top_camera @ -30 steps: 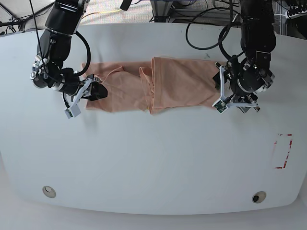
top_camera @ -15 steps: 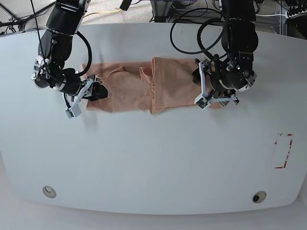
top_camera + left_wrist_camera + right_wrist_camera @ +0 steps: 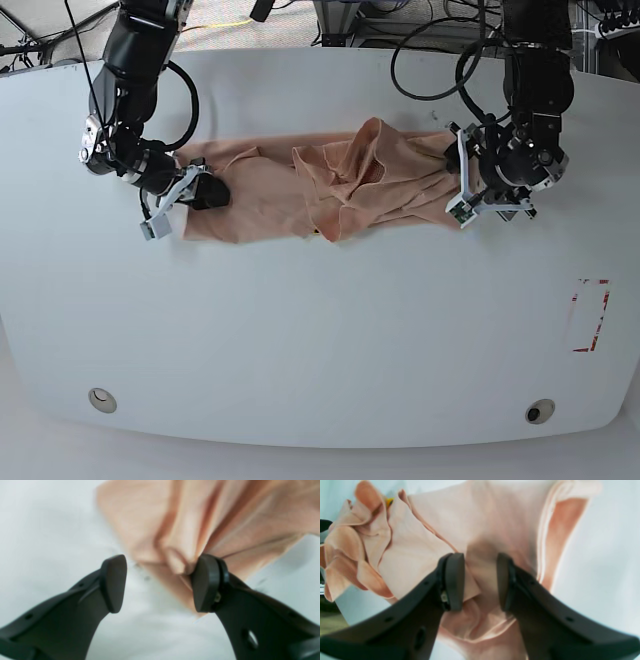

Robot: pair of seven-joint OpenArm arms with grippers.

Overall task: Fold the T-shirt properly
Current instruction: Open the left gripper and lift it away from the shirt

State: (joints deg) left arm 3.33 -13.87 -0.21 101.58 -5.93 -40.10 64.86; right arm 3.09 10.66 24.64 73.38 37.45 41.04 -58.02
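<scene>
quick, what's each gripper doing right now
Left gripper: open, one finger touching the T-shirt.
Right gripper: partly closed, shirt cloth between its fingers; grip cannot be told.

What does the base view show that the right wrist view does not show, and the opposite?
Only the base view shows the whole white table, both arms, the left gripper at the T-shirt's far end, and a red mark on the table. Only the right wrist view shows the right gripper up close, its pads with a fold of cloth between them, and a small yellow spot. Both show the rumpled salmon T-shirt.
</scene>
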